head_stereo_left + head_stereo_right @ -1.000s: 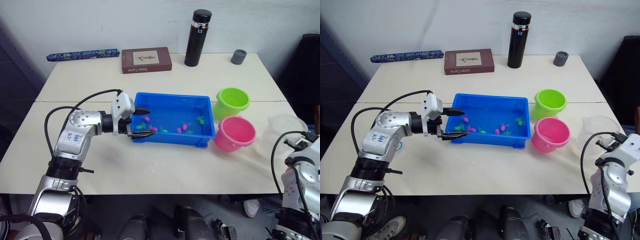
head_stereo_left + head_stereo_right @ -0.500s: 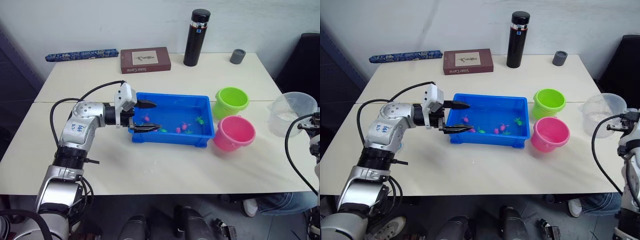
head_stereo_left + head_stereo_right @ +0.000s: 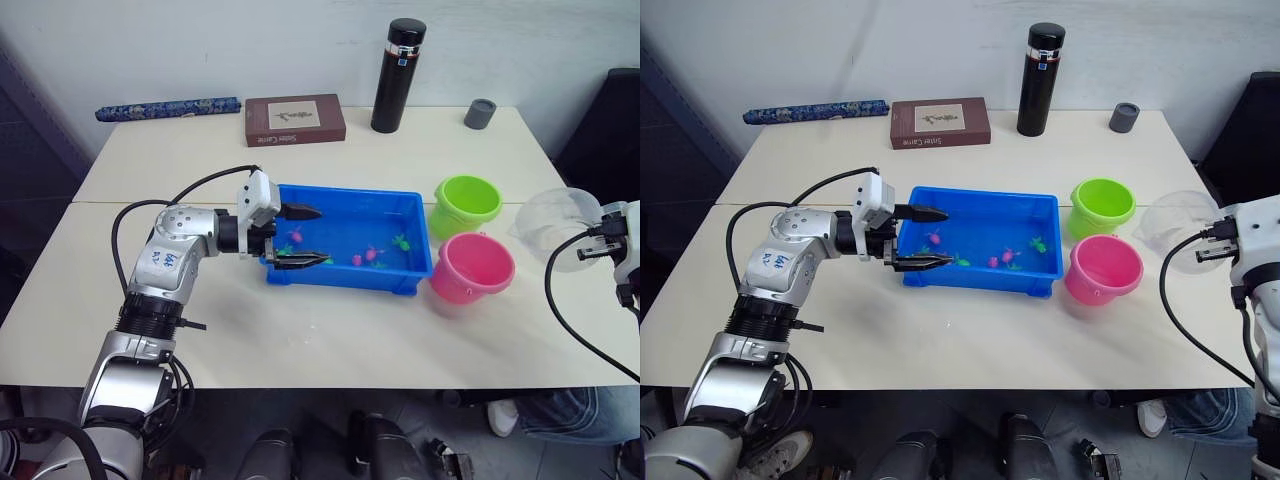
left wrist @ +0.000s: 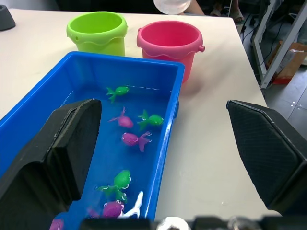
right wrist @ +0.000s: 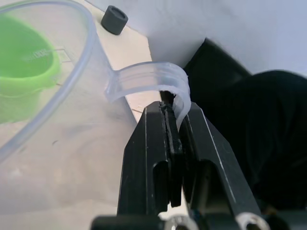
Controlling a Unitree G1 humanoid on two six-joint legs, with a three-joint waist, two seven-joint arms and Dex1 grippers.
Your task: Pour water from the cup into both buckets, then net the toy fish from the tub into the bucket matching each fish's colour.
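The left gripper (image 4: 160,158) stood with its two black fingers (image 4: 62,143) spread wide, one over the blue tub (image 4: 165,124), the other over the bare table (image 4: 211,143). Pink and green toy fish (image 4: 136,139) lay scattered in the tub. Past its far end stood the green bucket (image 4: 97,32) and pink bucket (image 4: 169,40), side by side.

Two head cameras sit side by side, high up, looking forward and down at the same pale table (image 3: 330,330). The left wrist camera looks low and close along the shallow bright blue plastic tub (image 4: 168,103). The right wrist camera is very near the clear plastic cup (image 5: 144,79).
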